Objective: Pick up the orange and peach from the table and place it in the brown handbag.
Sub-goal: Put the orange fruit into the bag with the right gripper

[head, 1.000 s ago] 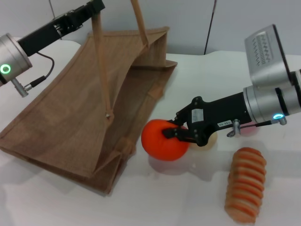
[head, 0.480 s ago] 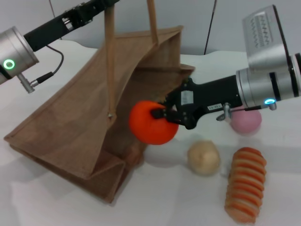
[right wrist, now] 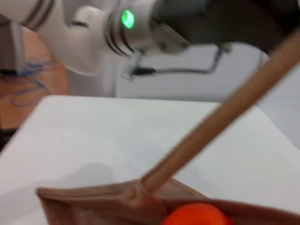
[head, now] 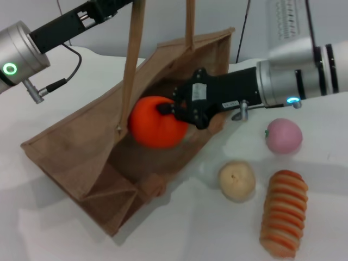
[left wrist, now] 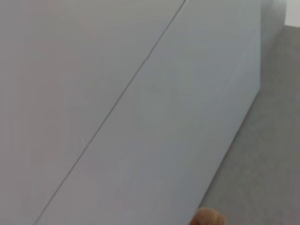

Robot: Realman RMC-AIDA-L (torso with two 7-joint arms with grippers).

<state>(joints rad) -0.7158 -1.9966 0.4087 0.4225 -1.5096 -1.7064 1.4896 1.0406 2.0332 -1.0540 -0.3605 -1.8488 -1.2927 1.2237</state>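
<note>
The orange hangs inside the open mouth of the brown handbag, clear of the table. My right gripper is shut on its right side, and its black fingers reach in past the bag's rim. The orange's top also shows at the edge of the right wrist view, in front of the bag's far rim. My left gripper, at the top edge, holds the bag's handle taut and upright, which keeps the mouth open. The pink peach rests on the table to the right, under the right arm.
A pale beige round fruit lies near the bag's open end. Beside it at the front right is a striped orange-and-cream loaf. The left arm, with its green light, crosses behind the handle strap. A white table surrounds the bag.
My right gripper has carried the orange up and to the left, from the table into the bag's mouth. The left arm has lifted the handle higher, tilting the bag more upright.
</note>
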